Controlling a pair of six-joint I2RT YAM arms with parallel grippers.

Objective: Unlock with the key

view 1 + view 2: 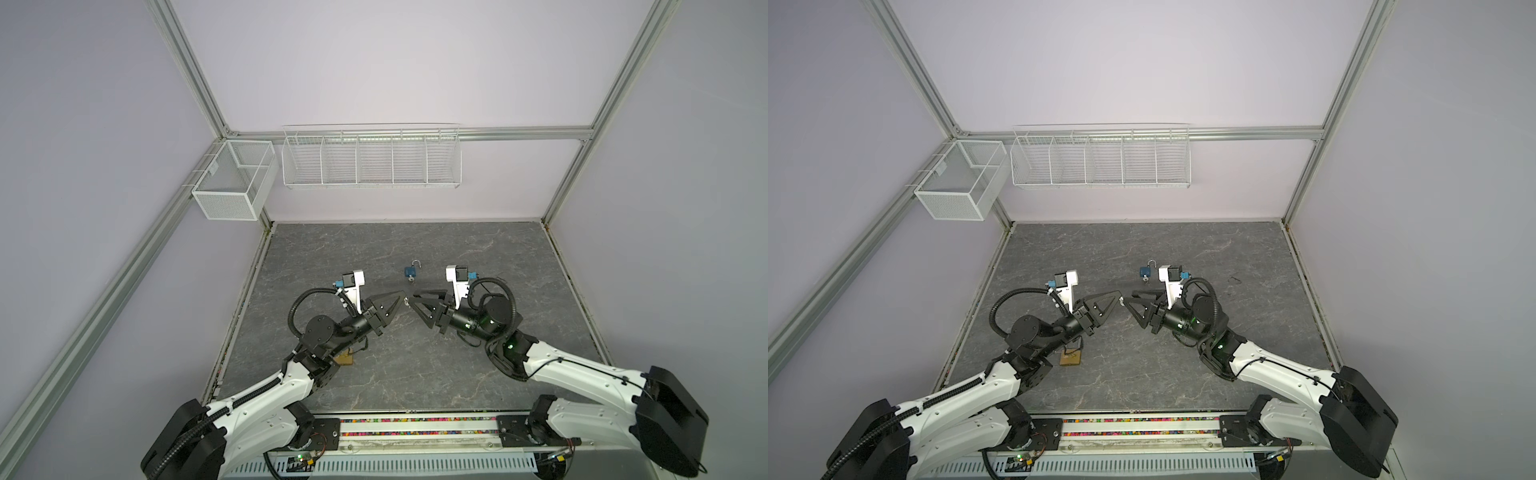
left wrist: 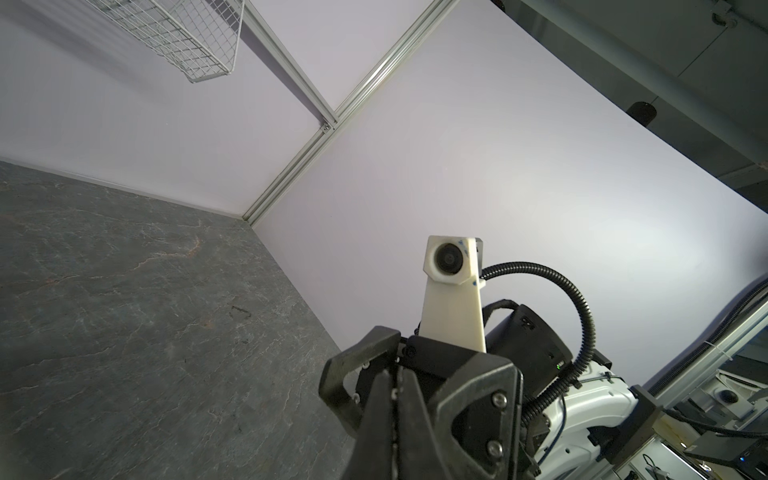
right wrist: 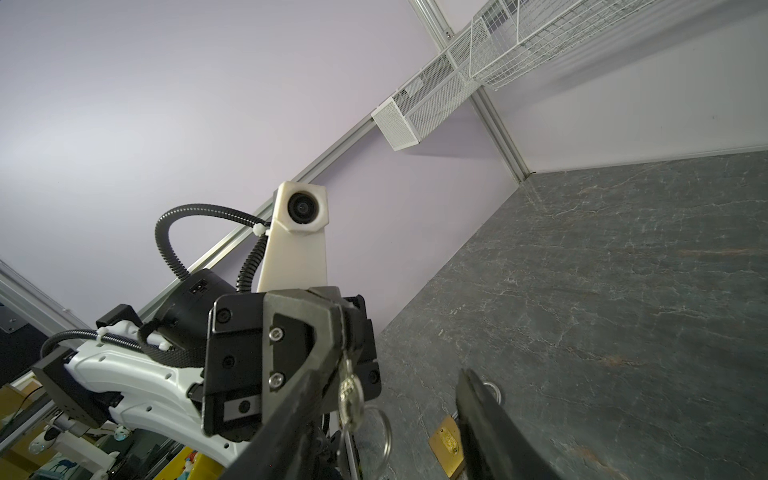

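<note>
Key (image 3: 348, 390): small, silver, toothed, on a thin wire ring (image 3: 386, 432). It hangs above the middle of the grey marbled table (image 1: 457, 257), pinched in the fully closed left gripper (image 1: 402, 300). Right gripper (image 1: 412, 301) meets it tip to tip, jaws parted, gripping nothing; contact with the key unclear. Blue padlock (image 1: 410, 272) lies just beyond; boxy brass padlock (image 3: 445, 442) under the left arm.

Largely hidden beneath the left arm (image 1: 1034, 330): flat brass padlock (image 1: 1070, 358). Too small to resolve: keyhole end of small blue padlock (image 1: 410, 272).
</note>
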